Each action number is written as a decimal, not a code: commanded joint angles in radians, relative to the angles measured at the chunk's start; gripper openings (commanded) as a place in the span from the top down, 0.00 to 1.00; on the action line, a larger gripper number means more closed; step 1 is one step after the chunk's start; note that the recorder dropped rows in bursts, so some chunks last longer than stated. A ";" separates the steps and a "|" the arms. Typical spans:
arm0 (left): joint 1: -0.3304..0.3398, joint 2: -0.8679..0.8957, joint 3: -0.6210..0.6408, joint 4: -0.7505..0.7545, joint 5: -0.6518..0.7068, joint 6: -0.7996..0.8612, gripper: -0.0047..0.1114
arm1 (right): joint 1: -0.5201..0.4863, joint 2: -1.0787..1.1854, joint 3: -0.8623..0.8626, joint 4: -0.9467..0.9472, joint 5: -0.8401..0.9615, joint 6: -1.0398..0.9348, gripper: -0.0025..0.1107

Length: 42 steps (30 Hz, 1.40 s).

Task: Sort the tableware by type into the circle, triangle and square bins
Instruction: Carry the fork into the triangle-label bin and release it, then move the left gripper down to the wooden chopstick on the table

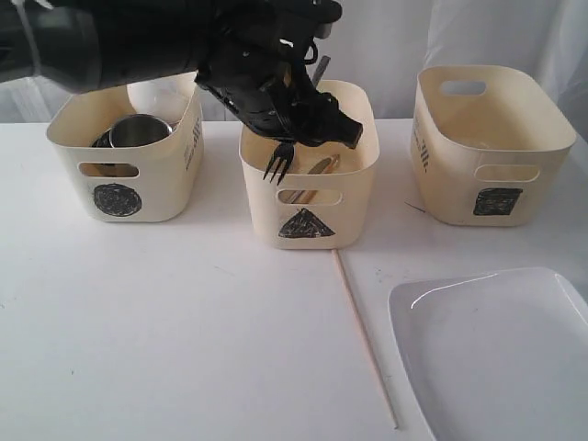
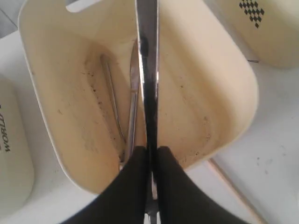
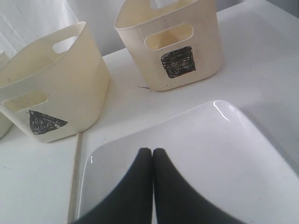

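A black left gripper [image 2: 149,151] pinches the slim, mirror-bright handle of a steel fork [image 1: 278,163] directly above the triangle bin [image 1: 266,197]. Its fingers are clamped tight on the metal, and the tines hang down at the bin's front rim. The bin is a smooth cream plastic tub with rounded corners, slot handles and a scribbled black triangle [image 1: 307,224] on its front wall. Its scuffed, speckled floor holds more steel cutlery [image 2: 132,88], long and thin, lying lengthwise.

Left of the triangle bin stands a matching tub, the circle bin [image 1: 165,184], marked with a scrawled black disc. It holds a round steel mug [image 1: 140,131] with a brushed, shiny rim, and a pale rounded vessel behind it that is partly hidden by the arm. Right of the triangle bin is the square bin [image 1: 441,156], the same cream plastic with a dark square patch on its front; what it holds cannot be seen.

A single straight wooden chopstick [image 1: 366,338] lies on the matte white table [image 1: 165,331]. It starts at the foot of the triangle bin and runs forward and slightly right. Beside it, in front of and to the right of that bin, sits a large glossy white plate [image 1: 496,349], squarish with softly rounded corners and a shallow raised rim.

The right gripper [image 3: 152,151] hovers over the plate's near edge, its two smooth black fingers pressed together with nothing between them.
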 commanded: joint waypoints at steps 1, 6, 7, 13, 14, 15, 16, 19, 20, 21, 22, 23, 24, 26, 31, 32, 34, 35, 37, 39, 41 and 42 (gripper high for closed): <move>0.033 0.063 -0.085 0.020 -0.021 0.050 0.85 | 0.000 -0.003 0.006 -0.001 -0.005 0.004 0.98; 0.058 0.169 -0.223 0.054 -0.074 0.050 0.85 | 0.000 -0.003 0.006 -0.001 -0.005 0.004 0.98; 0.069 0.191 -0.248 0.057 -0.089 0.050 0.85 | 0.000 -0.003 0.006 -0.001 -0.005 0.004 0.98; 0.093 0.311 -0.325 0.057 -0.146 0.076 0.85 | 0.000 -0.003 0.006 -0.001 -0.005 0.004 0.98; 0.095 0.317 -0.325 0.057 -0.154 0.076 0.85 | 0.000 -0.003 0.006 -0.001 -0.005 0.004 0.98; 0.097 0.324 -0.325 0.057 -0.161 0.078 0.85 | 0.000 -0.003 0.006 -0.001 -0.005 0.004 0.98; 0.097 0.329 -0.325 0.057 -0.163 0.083 0.85 | 0.000 -0.003 0.006 -0.001 -0.005 0.004 0.98; 0.097 0.338 -0.325 0.038 -0.170 0.087 0.76 | 0.000 -0.003 0.006 -0.001 -0.005 0.004 0.98; 0.097 0.340 -0.325 0.028 -0.172 0.087 0.70 | 0.000 -0.003 0.006 -0.001 -0.005 0.004 0.98; 0.097 0.340 -0.325 0.024 -0.172 0.087 0.64 | 0.000 -0.003 0.006 -0.001 -0.005 0.004 0.98; 0.097 0.342 -0.325 0.021 -0.172 0.085 0.60 | 0.000 -0.003 0.006 -0.001 -0.005 0.004 0.98; 0.097 0.342 -0.325 0.019 -0.172 0.083 0.55 | 0.000 -0.003 0.006 -0.001 -0.005 0.004 0.98; 0.097 0.342 -0.325 0.019 -0.170 0.083 0.51 | 0.000 -0.003 0.006 -0.001 -0.005 0.004 0.98; 0.097 0.335 -0.325 0.019 -0.164 0.083 0.50 | 0.000 -0.003 0.006 -0.001 -0.005 0.004 0.98; 0.051 0.270 -0.325 0.019 -0.021 0.062 0.50 | 0.000 -0.003 0.006 -0.001 -0.005 0.004 0.98; 0.042 0.259 -0.325 0.019 0.012 0.062 0.50 | 0.000 -0.003 0.006 -0.001 -0.005 0.004 0.98; 0.010 0.225 -0.321 0.019 0.073 0.062 0.50 | 0.000 -0.003 0.006 -0.001 -0.005 0.004 0.98; -0.010 0.199 -0.308 0.025 0.093 0.062 0.50 | 0.000 -0.003 0.006 -0.001 -0.005 0.004 0.98; -0.030 0.170 -0.288 0.038 0.114 0.062 0.50 | 0.000 -0.003 0.006 -0.001 -0.005 0.004 0.98; -0.062 0.122 -0.248 0.045 0.142 0.068 0.50 | 0.000 -0.003 0.006 -0.001 -0.005 0.004 0.98; -0.083 0.088 -0.216 0.045 0.168 0.070 0.53 | 0.000 -0.003 0.006 -0.001 -0.005 0.004 0.98; -0.083 0.074 -0.211 0.045 0.184 0.070 0.55 | 0.000 -0.003 0.006 -0.001 -0.005 0.004 0.98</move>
